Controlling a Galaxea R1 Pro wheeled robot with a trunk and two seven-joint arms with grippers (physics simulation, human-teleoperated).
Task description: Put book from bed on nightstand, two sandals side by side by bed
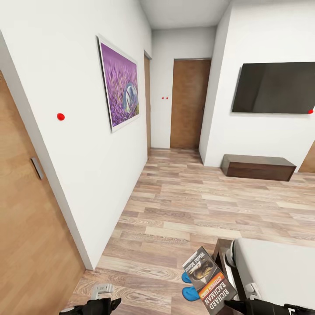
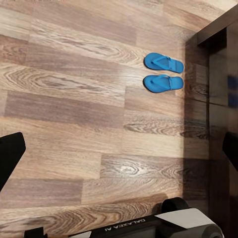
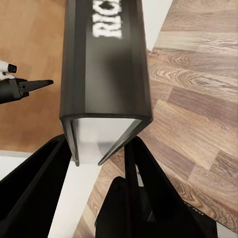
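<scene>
Head view high; wrists well above floor (image 2: 74, 99).

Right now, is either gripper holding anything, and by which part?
The right gripper holds the book, fingers clamped on its lower edge by the spine. The left gripper holds nothing.

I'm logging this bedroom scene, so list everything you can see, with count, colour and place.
Book: one, dark grey with orange band, held in the right gripper.
Sandals: two, bright blue, side by side on the floor near the bed.
Bed: one, off-white mattress, lower right.
Picture: one, purple, left wall.
TV: one, black, right wall.
Low cabinet: one, dark brown, under the TV.
Left gripper: black, nothing in it.
Right gripper: black, clamping the book.
</scene>
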